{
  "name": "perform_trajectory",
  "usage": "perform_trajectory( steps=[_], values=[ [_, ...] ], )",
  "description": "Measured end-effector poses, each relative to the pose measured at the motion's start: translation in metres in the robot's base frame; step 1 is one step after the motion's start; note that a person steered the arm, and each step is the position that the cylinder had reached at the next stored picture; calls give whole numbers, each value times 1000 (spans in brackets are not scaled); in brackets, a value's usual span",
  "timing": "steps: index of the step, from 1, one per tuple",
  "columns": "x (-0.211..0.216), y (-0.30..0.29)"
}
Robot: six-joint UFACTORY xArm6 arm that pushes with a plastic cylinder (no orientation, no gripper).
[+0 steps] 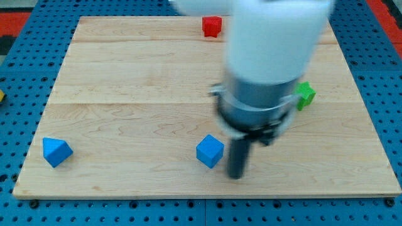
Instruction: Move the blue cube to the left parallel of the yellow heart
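Observation:
The blue cube (210, 151) lies on the wooden board (125, 81) near the view's bottom, about the middle. My tip (235, 176) is just to the right of it and slightly lower, close to its right side; I cannot tell if they touch. The arm's white and grey body fills the view's upper middle and right. No yellow heart shows; it may be hidden behind the arm.
A second blue block (56, 151), of angular shape, lies at the view's bottom left. A red block (211, 26) sits at the top edge. A green block (305, 95) peeks out right of the arm. Blue pegboard surrounds the board.

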State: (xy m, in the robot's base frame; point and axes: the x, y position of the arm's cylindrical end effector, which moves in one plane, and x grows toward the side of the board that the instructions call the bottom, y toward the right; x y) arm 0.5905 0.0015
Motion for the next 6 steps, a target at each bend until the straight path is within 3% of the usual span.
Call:
perform_trajectory(
  steps=[1, 3, 4, 5, 6],
  values=[
    [-29, -57],
    [-2, 10],
    [-38, 55],
    [-91, 2],
    [-92, -39]
  ],
)
